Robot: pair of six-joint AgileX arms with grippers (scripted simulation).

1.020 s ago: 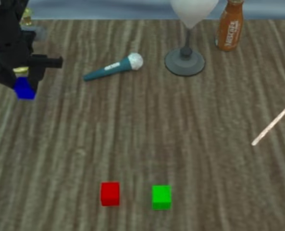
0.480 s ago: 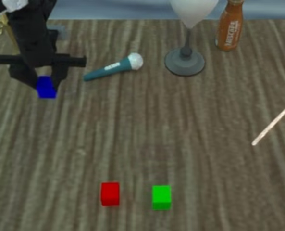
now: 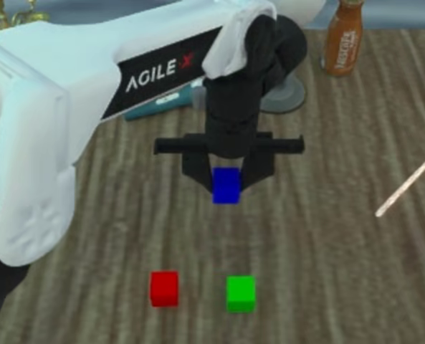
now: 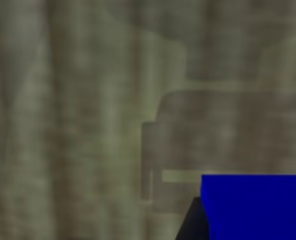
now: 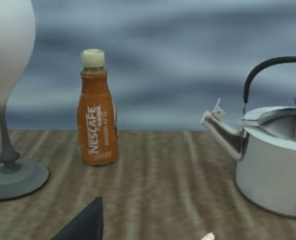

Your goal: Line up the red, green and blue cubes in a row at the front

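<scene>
My left gripper (image 3: 226, 183) hangs above the middle of the table, shut on the blue cube (image 3: 226, 185). In the left wrist view the blue cube (image 4: 255, 207) fills the corner beside one dark finger (image 4: 192, 226), and its shadow falls on the wood below. The red cube (image 3: 164, 288) and the green cube (image 3: 241, 293) sit side by side near the front edge, a small gap apart. The held cube is behind them, roughly over the green one's column. Of my right gripper only a dark fingertip (image 5: 85, 225) shows in the right wrist view; the arm is outside the top view.
The teal microphone (image 3: 158, 104) lies mostly hidden under the left arm. A grey stand base (image 3: 289, 92) and a brown Nescafe bottle (image 3: 343, 39) are at the back right. A thin white rod (image 3: 409, 183) lies at the right edge. A steel kettle (image 5: 275, 160) appears in the right wrist view.
My left arm has swung from the back left corner toward the table's middle and forward, carrying the blue cube. The red and green cubes have not moved.
</scene>
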